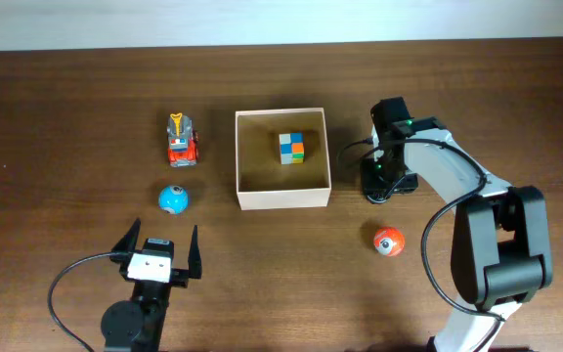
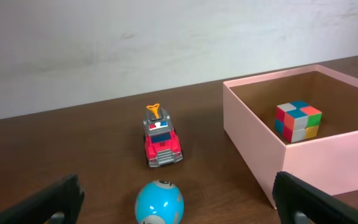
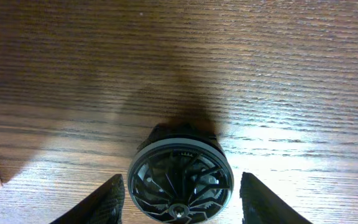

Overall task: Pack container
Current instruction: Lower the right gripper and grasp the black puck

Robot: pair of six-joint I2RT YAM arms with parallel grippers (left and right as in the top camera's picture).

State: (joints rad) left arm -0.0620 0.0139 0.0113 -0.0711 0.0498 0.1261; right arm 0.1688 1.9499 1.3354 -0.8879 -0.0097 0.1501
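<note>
The table holds the container upright at its middle. Just right of it, the right gripper has its jaws half open around a black disc; contact cannot be told. The left gripper gapes wide and empty. A truck stands left of the container, a blue ball before it, an orange ball lies right, and a cube is inside the container.

The left gripper is being held well above the table and level, its fingers being spread wide. The right gripper is being pointed straight down, its fingers also being held apart.
</note>
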